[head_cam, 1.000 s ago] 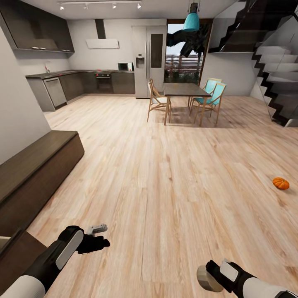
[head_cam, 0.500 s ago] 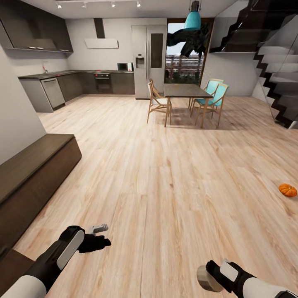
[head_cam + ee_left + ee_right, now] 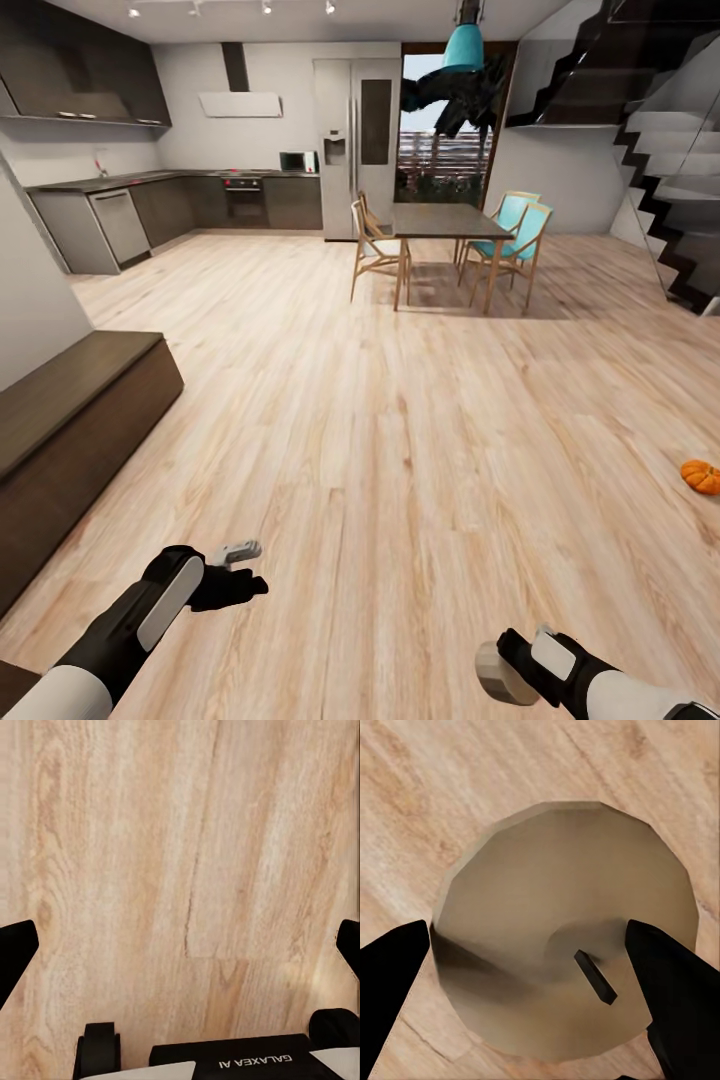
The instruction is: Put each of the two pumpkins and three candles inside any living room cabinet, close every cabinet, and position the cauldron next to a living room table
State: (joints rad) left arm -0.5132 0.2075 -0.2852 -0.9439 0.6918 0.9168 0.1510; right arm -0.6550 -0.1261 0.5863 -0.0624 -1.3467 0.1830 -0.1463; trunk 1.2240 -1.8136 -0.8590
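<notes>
Nearest, at the low right, the right end effector (image 3: 497, 672) pinches a candle (image 3: 500, 674), a pale beige-grey stub; in the right wrist view the candle (image 3: 564, 960) sits between the two dark fingers (image 3: 671, 994), its round top with a short dark wick facing the camera, so it looks carried above the floor for delivery, not resting on it. At the low left, the left end effector (image 3: 240, 575) hangs over bare wood floor (image 3: 400, 440) with its fingers spread and nothing between them; the left wrist view shows just the tips of both fingers (image 3: 16, 954) at the far edges, with floorboards between. That arm seems kept free, likely for opening a drawer. Further left, the cabinet (image 3: 70, 430), long, low and dark brown, runs along the wall; its near end is cut off by the frame, and from this angle its front is too dark to tell whether any drawer stands open. Out on the right, well apart from both arms, one pumpkin (image 3: 702, 476) lies on the floor, clipped by the frame edge. Far off stand a dining table (image 3: 445, 222) with chairs (image 3: 375, 250), the kitchen behind and a staircase (image 3: 670, 180) at the right.
</notes>
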